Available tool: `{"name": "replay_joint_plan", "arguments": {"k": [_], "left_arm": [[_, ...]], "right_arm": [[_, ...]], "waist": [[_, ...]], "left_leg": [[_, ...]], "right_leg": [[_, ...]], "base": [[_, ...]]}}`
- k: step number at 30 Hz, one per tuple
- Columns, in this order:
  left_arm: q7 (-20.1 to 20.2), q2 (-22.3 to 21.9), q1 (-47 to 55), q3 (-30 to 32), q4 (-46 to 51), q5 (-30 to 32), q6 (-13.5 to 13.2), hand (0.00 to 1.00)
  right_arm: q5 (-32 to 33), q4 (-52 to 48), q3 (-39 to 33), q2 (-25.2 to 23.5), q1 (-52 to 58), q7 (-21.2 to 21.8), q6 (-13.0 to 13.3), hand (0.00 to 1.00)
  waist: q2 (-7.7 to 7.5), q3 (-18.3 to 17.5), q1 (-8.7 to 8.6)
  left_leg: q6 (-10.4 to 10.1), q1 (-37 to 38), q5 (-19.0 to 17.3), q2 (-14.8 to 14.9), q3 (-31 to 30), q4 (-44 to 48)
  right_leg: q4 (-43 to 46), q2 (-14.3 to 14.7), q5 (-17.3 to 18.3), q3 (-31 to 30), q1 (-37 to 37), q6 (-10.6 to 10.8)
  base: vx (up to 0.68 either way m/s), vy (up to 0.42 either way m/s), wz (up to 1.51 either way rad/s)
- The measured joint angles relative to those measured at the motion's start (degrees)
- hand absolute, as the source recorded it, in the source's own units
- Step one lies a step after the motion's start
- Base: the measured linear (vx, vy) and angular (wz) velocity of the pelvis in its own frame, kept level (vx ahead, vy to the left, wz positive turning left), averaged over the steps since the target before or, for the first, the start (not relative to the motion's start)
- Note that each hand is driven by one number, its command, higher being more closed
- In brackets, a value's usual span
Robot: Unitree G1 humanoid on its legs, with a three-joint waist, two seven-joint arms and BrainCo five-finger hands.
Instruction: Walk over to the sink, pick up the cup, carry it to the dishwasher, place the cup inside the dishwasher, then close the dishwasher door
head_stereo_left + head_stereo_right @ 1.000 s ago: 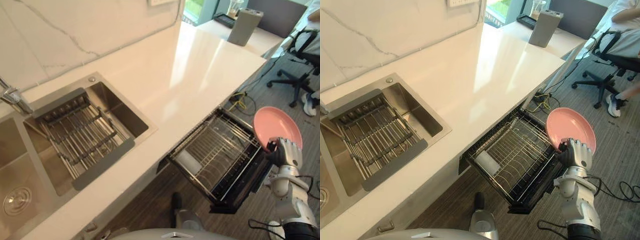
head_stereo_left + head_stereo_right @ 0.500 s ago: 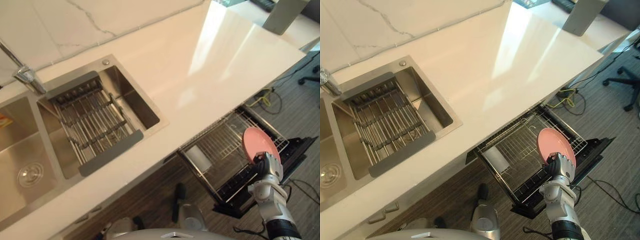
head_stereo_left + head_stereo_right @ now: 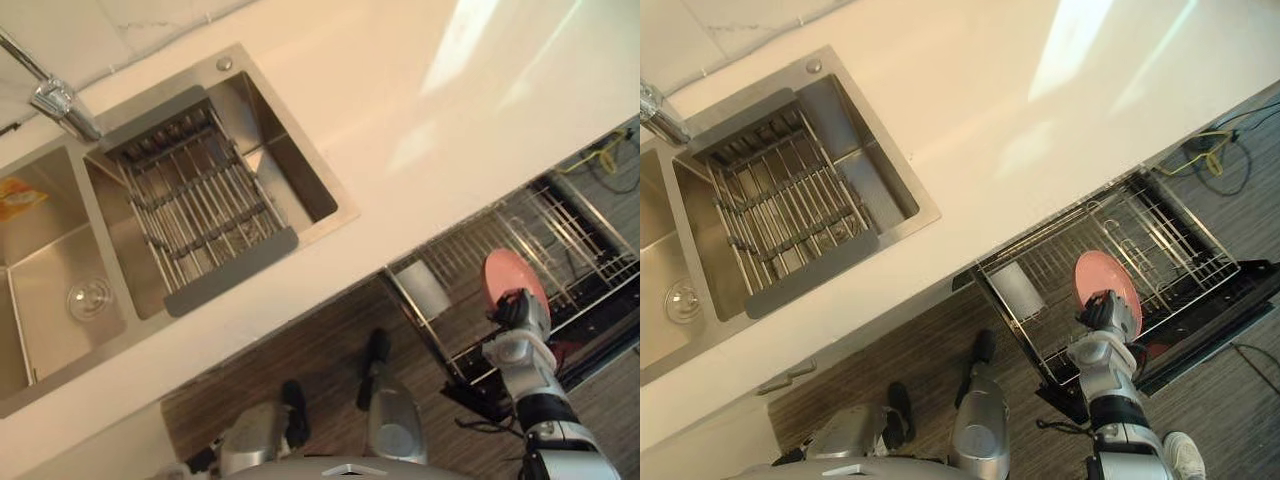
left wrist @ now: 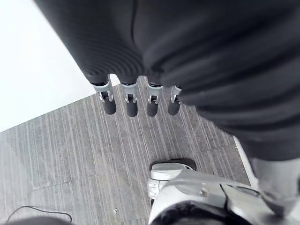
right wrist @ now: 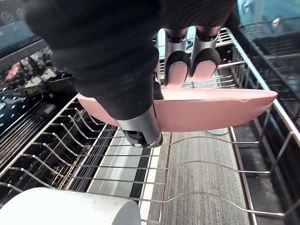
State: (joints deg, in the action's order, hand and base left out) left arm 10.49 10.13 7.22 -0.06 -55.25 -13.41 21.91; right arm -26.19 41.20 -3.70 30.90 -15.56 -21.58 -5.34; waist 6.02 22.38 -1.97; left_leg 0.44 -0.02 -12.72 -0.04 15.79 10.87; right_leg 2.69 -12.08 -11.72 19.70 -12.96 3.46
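A pink plate (image 3: 512, 285) stands on edge above the pulled-out wire rack (image 3: 1160, 235) of the dishwasher. My right hand (image 3: 520, 312) is shut on the plate, with fingers (image 5: 191, 63) on one face and the thumb (image 5: 140, 124) on the other. In the right wrist view the plate (image 5: 211, 110) hangs just above the rack wires (image 5: 197, 168). A white cup (image 3: 1017, 290) lies in the rack's near left corner, also seen as a white cup (image 5: 65, 206) close under the wrist. My left hand (image 4: 136, 101) hangs open over the striped floor, fingers straight.
The steel sink (image 3: 300, 180) in the pale counter (image 3: 420, 90) holds a grey drying insert (image 3: 195, 215); a faucet (image 3: 55, 100) stands behind it. A yellow item (image 3: 20, 195) lies in the left basin. The open dark dishwasher door (image 3: 1230, 310) juts out low at the right.
The camera has swung down and over, shifting the whole scene. My right hand has brought the pink plate from beside the open door to over the rack and lower.
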Motion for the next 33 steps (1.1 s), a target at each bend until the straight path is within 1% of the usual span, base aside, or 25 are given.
{"name": "replay_joint_plan", "arguments": {"k": [1, 3, 4, 5, 7, 9, 10, 12, 15, 17, 19, 20, 21, 22, 23, 24, 25, 26, 27, 28, 30, 31, 32, 33], "left_arm": [[0.00, -0.01, -0.05, -0.12, 0.01, 0.00, -0.07, 0.00], [0.18, -0.06, -1.03, -0.29, 0.02, -0.08, -0.37, 0.00], [0.23, -0.06, -1.26, -0.42, 0.02, -0.11, -0.62, 0.00], [0.31, -0.06, -1.62, -0.72, 0.04, -0.33, -0.83, 0.00], [0.65, -0.05, -1.68, -1.40, 0.02, -0.50, -1.35, 0.00], [1.21, -0.05, -1.71, -1.90, 0.01, -1.08, -2.09, 0.00], [1.33, -0.08, -1.72, -2.44, 0.00, -1.29, -2.43, 0.00], [1.62, -0.15, -1.72, -2.80, -0.04, -2.06, -2.53, 0.00], [1.38, -0.21, -1.77, -2.92, -0.63, -2.16, -2.58, 0.00], [0.48, -0.32, -1.77, -2.87, -0.93, -1.53, -1.64, 0.00], [-1.63, -0.54, -1.78, -2.22, -2.34, -0.40, -0.44, 0.00], [-2.38, -0.54, -1.88, -2.05, -2.70, -0.50, -0.43, 0.00], [-3.91, -0.53, -2.40, -0.95, -3.32, -1.17, -0.28, 0.00], [-4.46, -0.52, -2.75, -0.06, -3.40, -1.66, -0.13, 0.00], [-5.65, -0.50, -3.69, 1.44, -3.90, -2.32, 0.18, 0.00], [-6.61, -0.44, -4.32, 3.05, -3.91, -2.65, 0.54, 0.00], [-6.80, -0.43, -4.60, 3.92, -3.86, -2.68, 0.59, 0.00], [-7.06, -0.43, -4.97, 5.40, -3.84, -2.70, 0.66, 0.00], [-7.35, -0.37, -4.95, 7.08, -3.86, -2.68, 0.89, 0.00], [-7.40, -0.26, -4.95, 7.72, -3.85, -2.67, 0.95, 0.00], [-7.77, 0.12, -4.92, 10.08, -3.93, -2.56, 1.87, 0.00], [-7.77, 0.13, -4.90, 10.50, -3.91, -2.50, 2.05, 0.00], [-7.77, 0.07, -4.91, 11.31, -3.88, -2.52, 2.45, 0.00], [-7.80, 0.06, -4.91, 11.50, -3.85, -2.47, 2.98, 0.00]], "right_arm": [[0.00, 0.29, 0.70, 0.41, -0.80, 0.21, -0.04, 1.00], [-0.05, 0.28, 2.45, 2.23, -3.67, 1.84, -0.44, 1.00], [-0.10, 0.29, 3.13, 2.70, -4.42, 2.35, -0.82, 1.00], [-0.12, 0.31, 4.17, 3.38, -5.59, 3.25, -1.35, 0.00], [-0.13, 1.01, 5.85, 3.56, -7.69, 4.46, -2.34, 0.00], [0.03, 3.30, 5.96, 3.61, -9.48, 5.23, -2.72, 0.00], [1.38, 4.96, 6.08, 3.92, -10.43, 5.24, -3.41, 0.00], [4.34, 6.42, 6.43, 4.93, -10.91, 4.86, -3.71, 0.00], [6.87, 7.42, 6.29, 5.76, -11.17, 4.68, -3.62, 0.00], [10.17, 7.88, 6.02, 5.71, -11.16, 3.13, -3.22, 0.00], [14.74, 8.31, 5.04, 5.61, -11.04, 1.19, -1.12, 0.00], [15.83, 8.04, 4.52, 5.51, -10.87, 0.87, -0.44, 0.00], [17.93, 5.87, 2.70, 5.06, -9.63, 0.35, 0.92, 0.00], [19.07, 4.11, 1.66, 4.62, -8.82, 0.08, 1.60, 0.00], [21.48, -0.46, -0.92, 3.22, -7.28, -0.26, 3.13, 0.00], [23.32, -5.74, -3.21, 1.37, -5.53, -0.35, 4.56, 0.00], [23.99, -8.38, -4.20, 0.56, -4.58, -0.39, 5.01, 0.00], [24.82, -13.80, -6.18, -0.61, -2.16, -0.40, 5.64, 0.00], [24.94, -19.20, -8.40, -1.46, 0.11, -0.73, 5.91, 0.00], [25.09, -21.59, -9.63, -1.58, 1.05, -1.14, 6.38, 0.00], [26.35, -27.59, -16.17, -1.49, 4.21, -2.45, 7.02, 0.00], [26.57, -27.98, -17.76, -1.25, 4.89, -2.98, 7.01, 0.00], [27.04, -27.91, -20.77, -0.59, 6.78, -4.01, 6.71, 0.00], [27.40, -27.13, -24.16, -0.34, 8.14, -4.88, 6.47, 0.00]], "waist": [[0.15, 0.14, 0.01], [1.38, 1.39, 0.02], [1.74, 1.84, 0.03], [2.50, 2.54, 0.09], [3.31, 3.03, 0.23], [3.91, 3.39, 0.54], [4.38, 3.71, 0.78], [4.92, 3.95, 1.09], [5.11, 4.04, 0.97], [5.10, 4.05, 1.06], [4.95, 4.14, 1.02], [4.82, 4.21, 0.87], [4.44, 4.24, 0.66], [4.14, 4.17, 0.61], [3.56, 4.17, 0.27], [2.52, 4.04, -0.36], [1.95, 3.91, -0.57], [0.66, 3.32, -1.05], [-0.71, 2.08, -1.65], [-1.44, 1.71, -1.86], [-3.94, -0.61, -3.22], [-4.40, -1.35, -3.51], [-5.25, -2.74, -3.82], [-5.82, -3.63, -4.52]], "left_leg": [[-0.13, -0.18, 0.29, -0.13, 0.02, -0.01], [-0.04, -1.27, 0.78, -0.56, -0.01, 0.03], [0.01, -1.34, 0.81, -0.63, -0.01, 0.02], [0.09, -1.50, 0.86, -0.73, 0.00, 0.02], [0.01, -2.34, 1.16, -0.97, -0.02, -0.03], [-0.05, -3.08, 1.41, -1.06, -0.10, -0.03], [-0.03, -3.37, 1.55, -1.06, -0.23, -0.06], [-0.21, -3.70, 1.91, -1.06, -0.56, -0.15], [-0.25, -3.83, 2.93, -1.12, -1.59, -1.34], [-0.67, -3.17, 3.40, -1.05, -1.63, -1.88], [-0.74, -2.07, 3.46, -0.83, -1.51, -2.14], [-0.76, -1.79, 3.43, -0.78, -1.47, -2.18], [-0.87, -1.35, 3.30, -0.64, -1.39, -2.20], [-0.90, -1.21, 3.22, -0.58, -1.25, -2.23], [-0.96, -0.81, 2.50, -0.15, -0.66, -2.20], [-1.22, -0.30, 1.94, 0.38, 0.09, -2.07], [-1.36, 0.23, 1.81, 0.63, 0.47, -2.07], [-1.55, 1.32, 1.34, 1.16, 1.60, -2.09], [-1.88, 2.15, 0.83, 1.61, 2.80, -2.11], [-2.00, 2.60, 0.59, 1.83, 3.47, -2.11], [-2.46, 5.10, -0.48, 2.93, 6.06, -2.10], [-2.52, 5.59, -0.69, 3.12, 6.49, -2.09], [-2.79, 6.37, -1.01, 3.54, 7.94, -2.08], [-2.83, 7.05, -1.02, 3.73, 8.74, -2.09]], "right_leg": [[-0.03, -0.11, -0.11, -0.04, -0.30, -0.01], [-0.19, -0.57, -0.62, -0.01, -1.24, -0.17], [-0.31, -0.62, -0.72, -0.01, -1.27, -0.18], [-0.67, -0.66, -1.03, -0.02, -1.28, -0.17], [-1.84, -0.66, -1.71, 0.00, -1.58, -0.07], [-2.30, -0.70, -2.00, 0.07, -2.08, -0.16], [-2.39, -0.72, -2.07, 0.23, -2.23, -0.24], [-2.59, -0.79, -2.16, 0.68, -2.26, -0.35], [-3.28, -0.79, -2.44, 1.67, -1.98, -0.65], [-3.53, -0.63, -2.48, 1.75, -1.42, -0.70], [-4.10, -0.22, -2.57, 1.60, -0.25, -0.83], [-4.55, -0.06, -2.65, 1.57, 0.15, -0.85], [-6.20, 0.38, -3.24, 1.56, 1.27, -0.78], [-7.15, 0.62, -3.66, 1.54, 1.75, -0.75], [-7.42, 1.17, -3.82, 1.19, 2.03, -0.84], [-7.42, 1.69, -3.78, 0.67, 2.28, -0.89], [-7.43, 2.03, -3.75, 0.20, 2.54, -0.92], [-7.44, 2.63, -3.50, -0.64, 3.13, -0.97], [-7.53, 3.35, -3.33, -1.89, 3.31, -0.93], [-7.63, 3.55, -3.24, -2.51, 3.59, -1.04], [-7.80, 4.98, -3.00, -4.35, 4.78, -1.36], [-7.80, 5.40, -2.97, -4.94, 4.93, -1.43], [-7.80, 6.05, -2.91, -5.74, 5.03, -1.54], [-7.79, 6.46, -2.91, -6.45, 5.16, -1.55]], "base": [[0.04, 0.025, -0.01], [0.02, 0.029, 0.04], [0.00, 0.033, 0.03], [-0.02, 0.035, 0.02], [-0.02, 0.036, 0.02], [-0.01, 0.011, 0.03], [-0.02, 0.020, 0.06], [-0.02, 0.014, 0.12], [-0.02, 0.011, 0.15], [-0.01, 0.002, 0.04], [-0.02, -0.001, -0.05], [-0.03, 0.003, -0.03], [-0.03, 0.000, -0.03], [-0.03, -0.004, -0.10], [-0.03, -0.006, -0.22], [-0.02, -0.010, -0.28], [-0.01, -0.013, -0.40], [0.01, -0.010, -0.52], [0.02, -0.001, -0.58], [0.02, 0.019, -0.63], [0.05, 0.022, -0.55], [0.09, 0.017, -0.51], [0.10, 0.021, -0.51], [0.10, 0.023, -0.50]]}}
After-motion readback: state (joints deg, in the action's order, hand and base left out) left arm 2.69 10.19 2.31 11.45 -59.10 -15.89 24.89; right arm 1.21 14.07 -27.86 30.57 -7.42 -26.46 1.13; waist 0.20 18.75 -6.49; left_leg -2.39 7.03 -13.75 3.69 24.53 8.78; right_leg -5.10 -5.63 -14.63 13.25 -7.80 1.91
